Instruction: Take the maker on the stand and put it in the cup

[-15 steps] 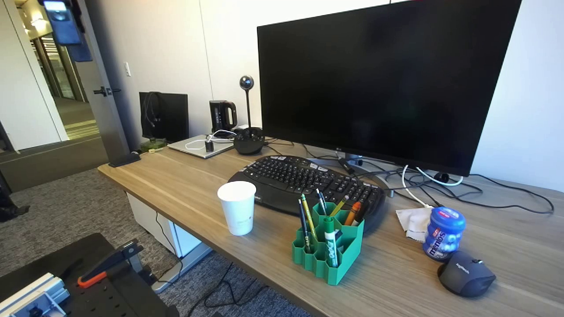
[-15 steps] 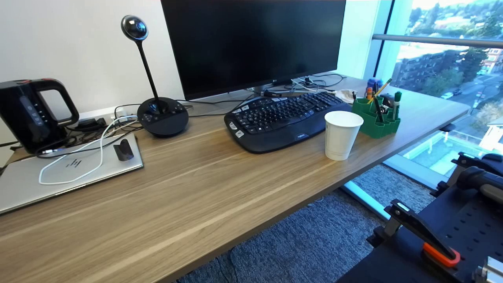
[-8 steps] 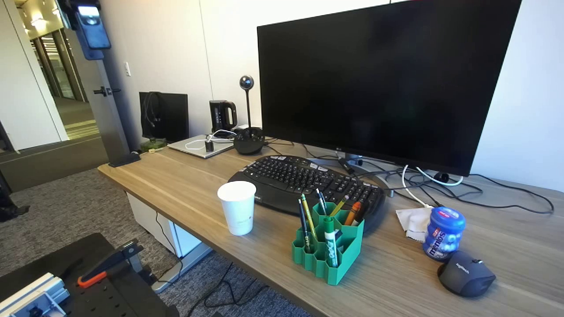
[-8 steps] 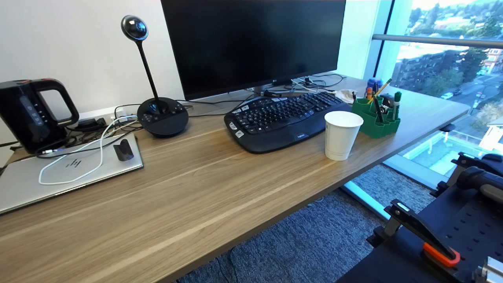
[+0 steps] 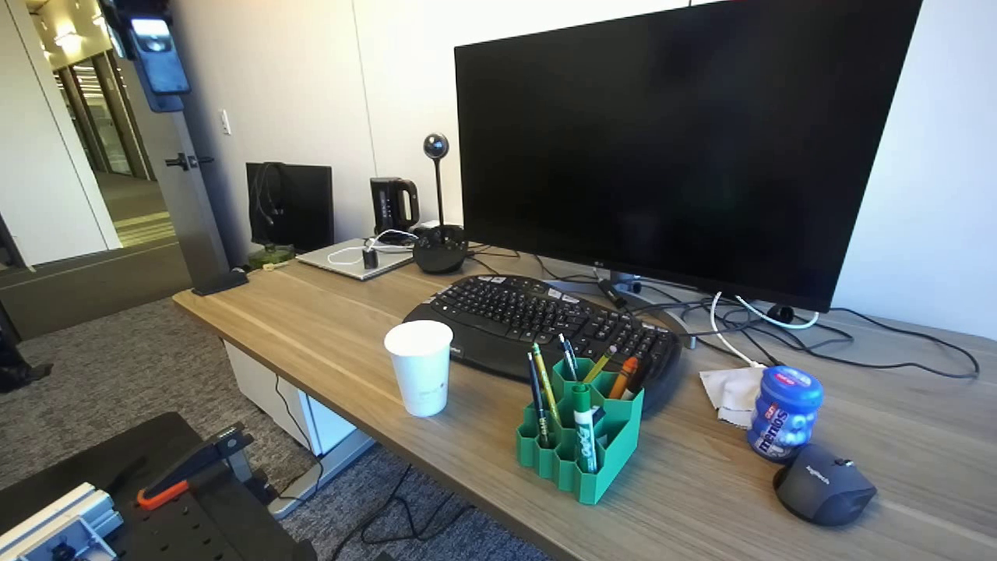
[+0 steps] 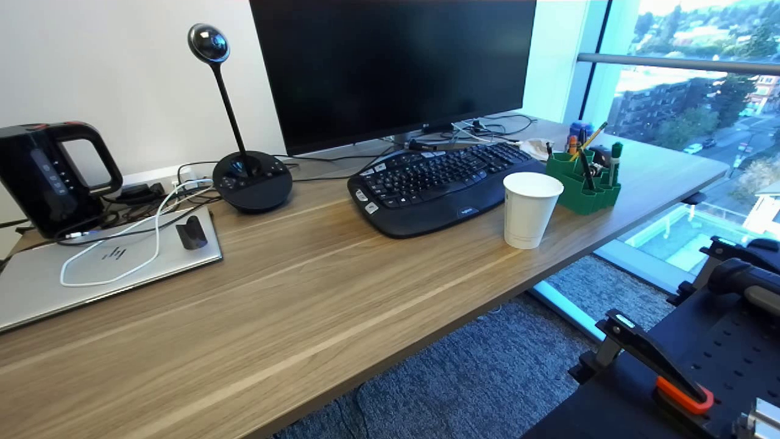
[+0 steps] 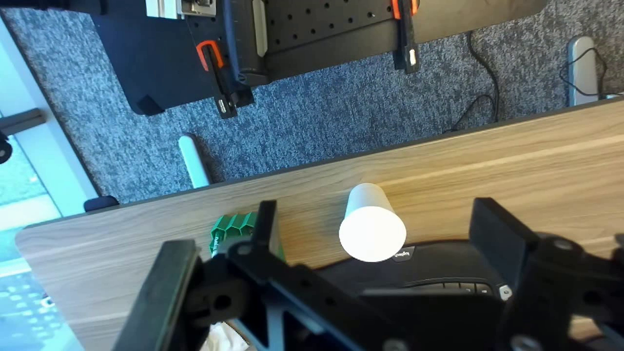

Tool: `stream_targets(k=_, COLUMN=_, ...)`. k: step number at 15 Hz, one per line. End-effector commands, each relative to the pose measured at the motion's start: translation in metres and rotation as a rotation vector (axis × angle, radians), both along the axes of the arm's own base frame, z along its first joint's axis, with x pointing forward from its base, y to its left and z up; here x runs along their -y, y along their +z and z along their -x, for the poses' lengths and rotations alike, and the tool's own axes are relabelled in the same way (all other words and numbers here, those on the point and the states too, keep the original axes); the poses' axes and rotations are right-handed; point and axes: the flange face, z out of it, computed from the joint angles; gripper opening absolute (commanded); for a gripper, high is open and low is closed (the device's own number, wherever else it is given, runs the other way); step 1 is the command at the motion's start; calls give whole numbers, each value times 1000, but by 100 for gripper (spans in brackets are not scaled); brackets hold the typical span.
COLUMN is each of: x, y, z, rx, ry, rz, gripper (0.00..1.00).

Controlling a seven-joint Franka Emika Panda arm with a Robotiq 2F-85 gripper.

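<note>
The maker, a white-bodied green marker point(image 5: 585, 432) point(image 6: 615, 163), leans upright in a front slot of the green stand point(image 5: 618, 461) point(image 6: 576, 192). On the desk beside the stand, the white cup point(image 5: 420, 370) point(image 6: 529, 213) stands upright. From above, the wrist view has the cup point(image 7: 371, 231) framed between the widely spread fingers, well below them. My gripper point(image 7: 376, 214) is open and holds nothing. Its left finger point(image 7: 265, 226) covers much of the stand point(image 7: 234, 224) there. A bluish dark part, seemingly of my arm, hangs high at the upper left in an exterior view.
A black keyboard point(image 5: 545, 323) lies behind the cup and stand, under a large monitor point(image 5: 670, 148). A blue gum bottle point(image 5: 784, 413) and a mouse point(image 5: 826, 485) sit past the stand. Several other pens share the stand. The desk's front edge runs close to the cup.
The bluish dark part at the upper left of an exterior view has shifted right, then slightly down. Cup, stand and maker have stayed where they were.
</note>
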Motion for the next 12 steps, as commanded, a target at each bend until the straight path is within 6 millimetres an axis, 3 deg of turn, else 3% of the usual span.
stream_targets(k=1, x=0, y=1, z=0, rx=-1, ry=0, rz=0, gripper=100)
stream_targets(k=5, x=0, y=1, z=0, rx=-1, ry=0, rz=0, gripper=100)
stream_targets(k=12, x=6, y=-43, z=-5, rx=-101, ry=-24, rz=20, gripper=100)
